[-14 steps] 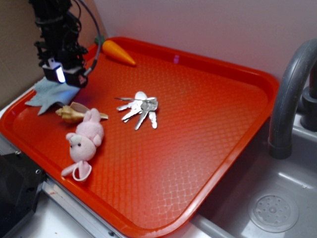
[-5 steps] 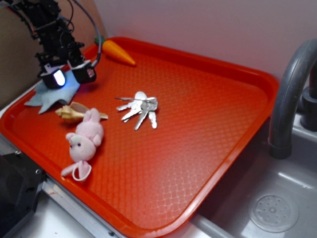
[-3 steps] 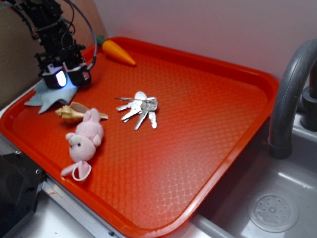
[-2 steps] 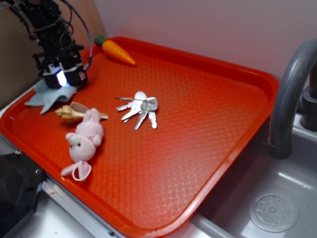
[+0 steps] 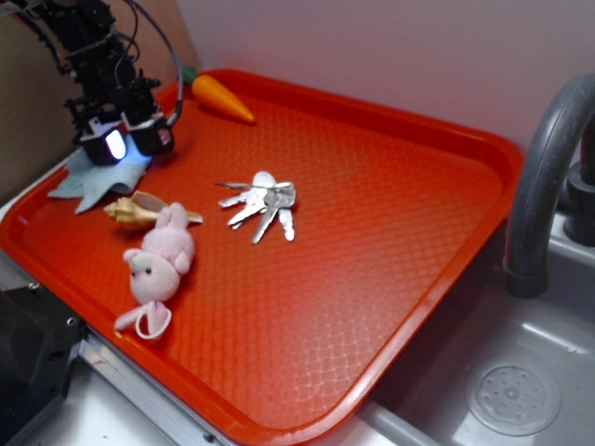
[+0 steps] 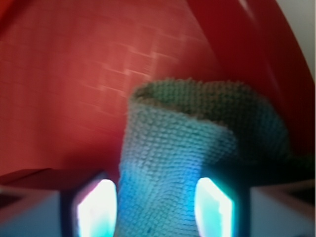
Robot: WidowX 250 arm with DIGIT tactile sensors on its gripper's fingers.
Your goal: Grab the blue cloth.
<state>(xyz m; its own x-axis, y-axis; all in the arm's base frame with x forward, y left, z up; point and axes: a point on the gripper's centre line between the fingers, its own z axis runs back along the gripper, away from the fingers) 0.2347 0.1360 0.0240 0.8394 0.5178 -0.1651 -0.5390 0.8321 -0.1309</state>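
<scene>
The blue cloth (image 5: 82,181) is a pale blue-grey rag at the far left of the red tray (image 5: 390,242). My gripper (image 5: 130,147) stands right over the cloth's right end, its lit fingers apart. In the wrist view the cloth (image 6: 168,148) is bunched into a raised fold. The fold fills the space between the two glowing fingertips of my gripper (image 6: 155,207), but the pads are not closed on it. The rest of the cloth lies on the tray.
A tan shell (image 5: 135,212) and a pink plush bunny (image 5: 160,260) lie just in front of the cloth. A bunch of keys (image 5: 263,209) lies mid-tray, and a carrot (image 5: 221,98) lies at the back. A grey faucet (image 5: 544,186) and a sink (image 5: 502,390) are on the right.
My gripper came down over the cloth's right end and its fingers moved apart from close together. It has now shifted slightly right, with the cloth bunched between them.
</scene>
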